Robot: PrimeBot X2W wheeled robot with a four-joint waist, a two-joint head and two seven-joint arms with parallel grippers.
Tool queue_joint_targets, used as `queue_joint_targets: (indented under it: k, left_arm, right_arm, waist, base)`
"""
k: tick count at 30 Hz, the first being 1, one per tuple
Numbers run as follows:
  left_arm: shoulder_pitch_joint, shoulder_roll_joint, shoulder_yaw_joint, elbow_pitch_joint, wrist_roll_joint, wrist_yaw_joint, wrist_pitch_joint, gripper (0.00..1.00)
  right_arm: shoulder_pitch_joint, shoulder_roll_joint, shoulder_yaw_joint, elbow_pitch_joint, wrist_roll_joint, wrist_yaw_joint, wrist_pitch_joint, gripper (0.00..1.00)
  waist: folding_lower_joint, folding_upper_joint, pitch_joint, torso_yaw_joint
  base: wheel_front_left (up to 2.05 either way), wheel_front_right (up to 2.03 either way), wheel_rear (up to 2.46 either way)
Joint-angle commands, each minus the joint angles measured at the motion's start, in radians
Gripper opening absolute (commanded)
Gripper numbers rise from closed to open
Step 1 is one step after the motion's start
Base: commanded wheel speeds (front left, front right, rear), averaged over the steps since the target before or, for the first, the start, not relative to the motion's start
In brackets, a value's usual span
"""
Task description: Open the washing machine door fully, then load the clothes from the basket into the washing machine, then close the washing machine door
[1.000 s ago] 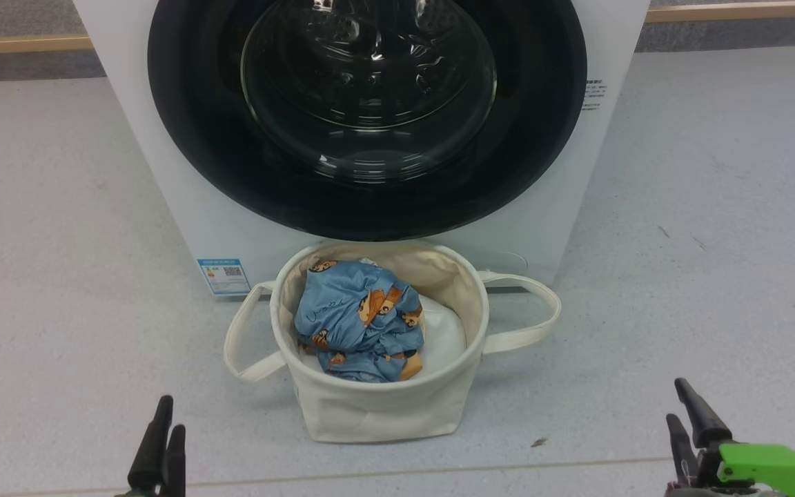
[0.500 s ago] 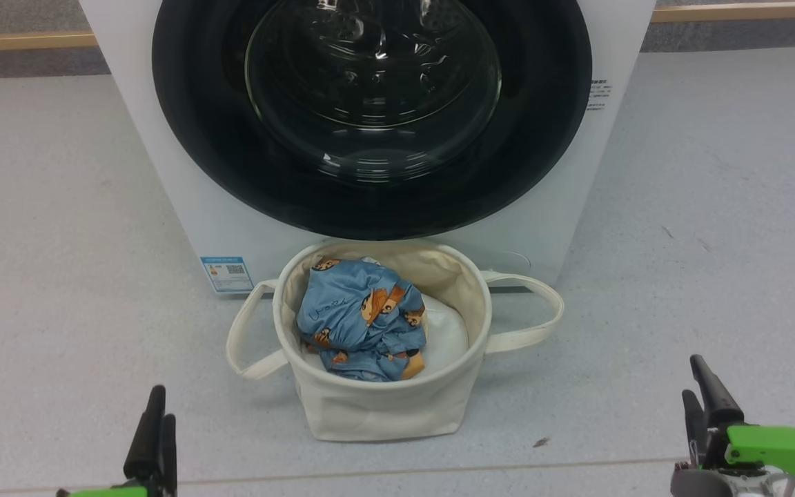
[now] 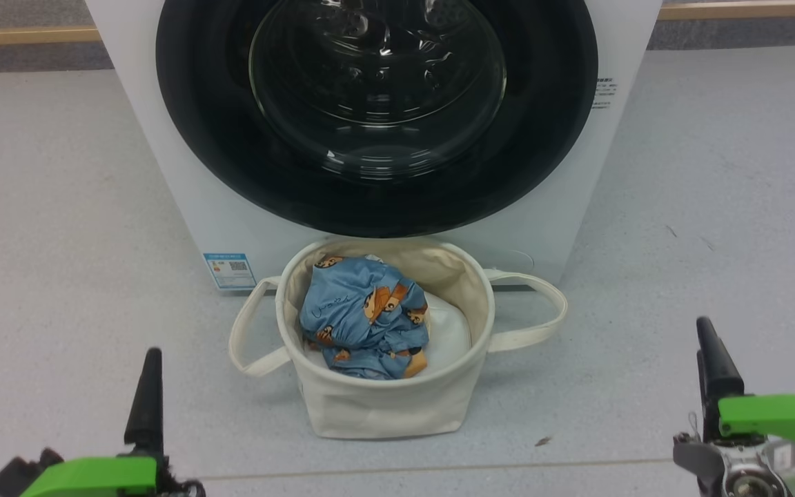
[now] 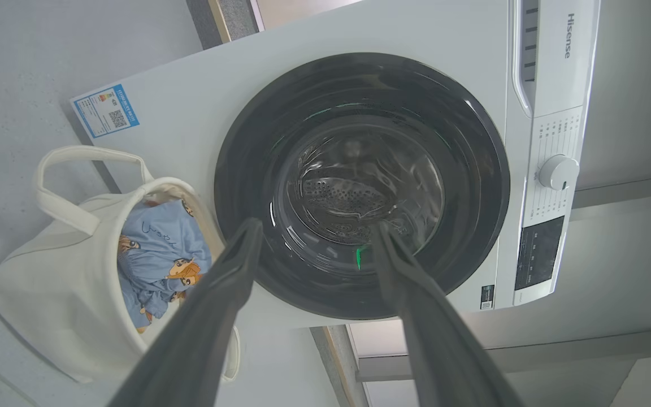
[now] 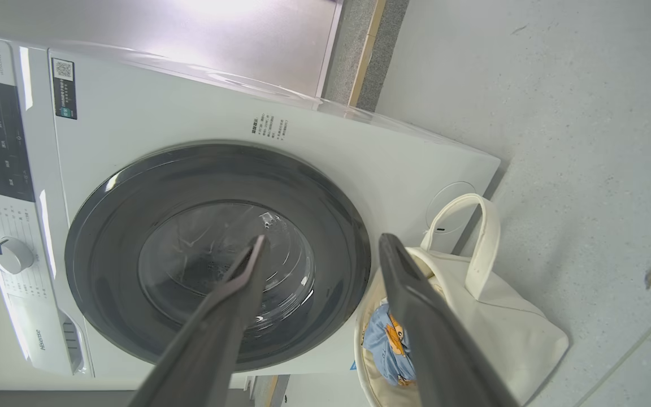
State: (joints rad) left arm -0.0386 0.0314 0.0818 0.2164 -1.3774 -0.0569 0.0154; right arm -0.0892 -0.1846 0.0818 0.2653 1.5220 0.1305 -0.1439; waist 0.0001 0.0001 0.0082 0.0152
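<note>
Left gripper point(image 4: 315, 226) and right gripper point(image 5: 322, 240), gaping and empty, are advancing toward the shut door point(image 3: 377, 203); opening pending.

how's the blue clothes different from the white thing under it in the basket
Colour: the clothes are light blue with orange-brown bears; the white bundle is plain.
Surface: the clothes are crumpled; the white bundle looks smooth.
Place: the clothes lie on top, toward the robot's left; the white bundle shows beneath, at the right.
Both sit inside the basket.
</note>
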Motion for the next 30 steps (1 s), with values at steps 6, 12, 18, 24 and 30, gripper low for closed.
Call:
queue_joint_targets:
  k: [6, 12, 18, 24, 30]
  left_arm:
    - [-0.068, 0.01, 0.003, -0.09, 0.149, 0.01, -0.025, 1.0]
    - [-0.086, 0.011, -0.015, -0.136, 0.283, 0.014, -0.042, 1.0]
    - [-0.103, 0.012, -0.037, -0.171, 0.414, 0.022, -0.06, 1.0]
    - [-0.117, 0.028, -0.064, -0.19, 0.538, 0.052, -0.077, 1.0]
    - [-0.133, 0.05, -0.109, -0.207, 0.642, 0.095, -0.095, 1.0]
  right_arm:
    - [-0.085, 0.005, -0.017, -0.056, -0.123, 0.0, -0.017, 1.0]
    - [-0.108, 0.014, -0.027, -0.076, -0.22, 0.0, -0.024, 1.0]
    - [-0.127, 0.023, -0.031, -0.116, -0.323, 0.0, -0.031, 1.0]
    - [-0.133, 0.017, -0.01, -0.17, -0.453, 0.0, -0.038, 1.0]
    - [-0.141, 0.025, -0.009, -0.194, -0.525, 0.0, -0.045, 1.0]
  waist:
    - [0.0, -0.0001, -0.01, 0.006]
    - [0.0, -0.0001, -0.015, 0.011]
    - [0.0, -0.0001, -0.018, 0.014]
    - [0.0, -0.0001, -0.014, 0.015]
    - [0.0, -0.0001, -0.006, 0.018]
  base:
    - [0.0, 0.0, 0.0]
    - [0.0, 0.0, 0.0]
    - [0.0, 0.0, 0.0]
    - [0.0, 0.0, 0.0]
    - [0.0, 0.0, 0.0]
